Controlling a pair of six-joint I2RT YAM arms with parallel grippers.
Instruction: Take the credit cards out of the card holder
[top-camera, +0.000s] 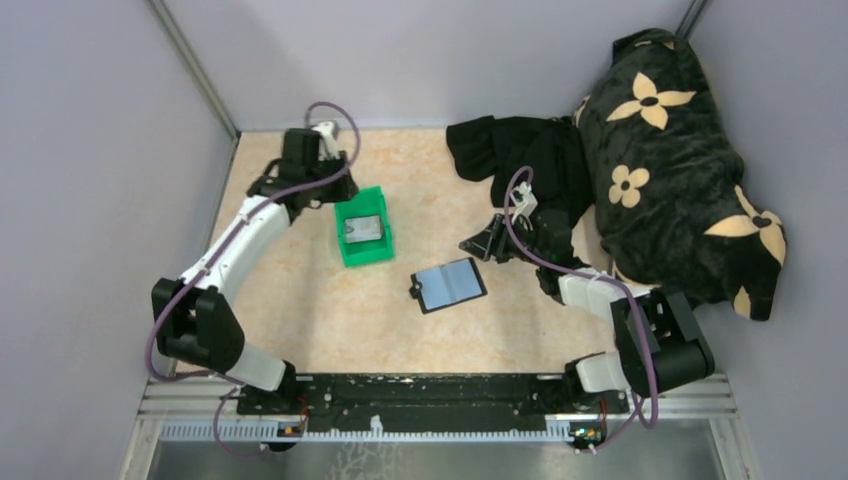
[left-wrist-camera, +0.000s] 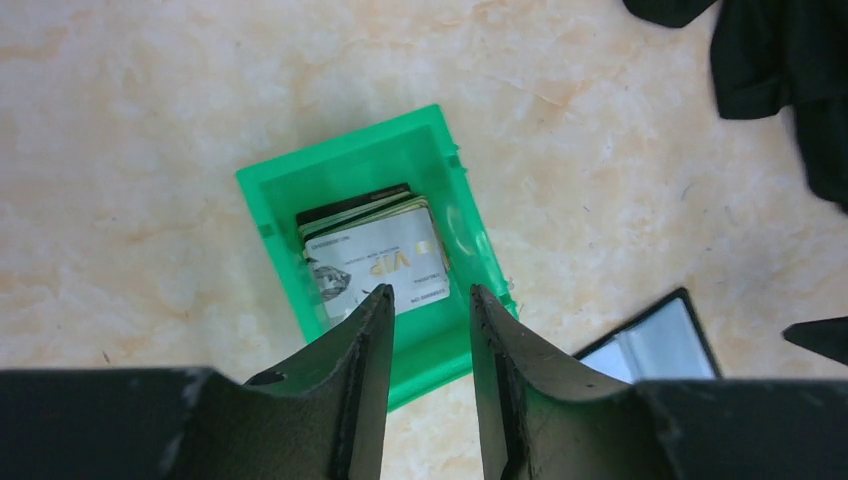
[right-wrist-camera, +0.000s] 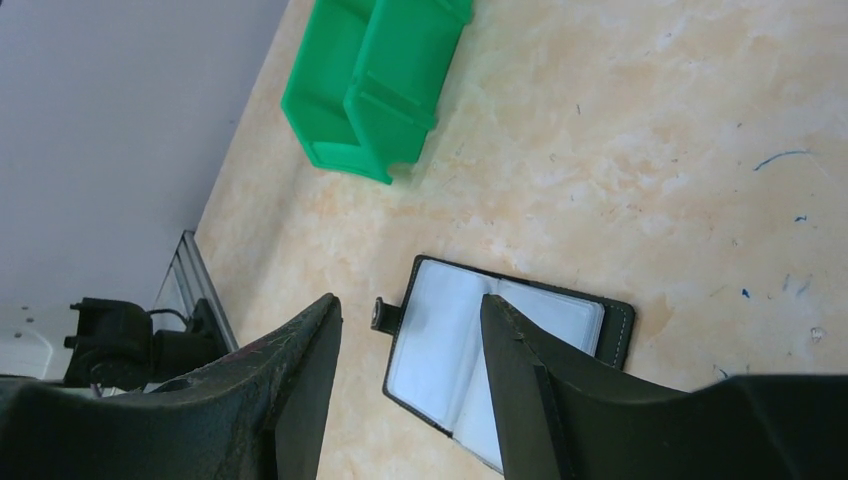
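The black card holder (top-camera: 449, 284) lies open on the table, its pale glossy inner faces up and its snap tab at the left; it also shows in the right wrist view (right-wrist-camera: 440, 345) and partly in the left wrist view (left-wrist-camera: 650, 342). A stack of credit cards (left-wrist-camera: 378, 260) lies in the green bin (left-wrist-camera: 270, 205), a pale grey-white card on top; the stack also shows in the top view (top-camera: 362, 229). My left gripper (left-wrist-camera: 429, 292) is open and empty above the bin's far end. My right gripper (right-wrist-camera: 410, 305) is open and empty, above and right of the holder.
The green bin (top-camera: 385, 245) sits left of the holder. A black cloth (top-camera: 520, 150) and a large black cushion with cream flowers (top-camera: 670, 160) fill the back right. Grey walls close in both sides.
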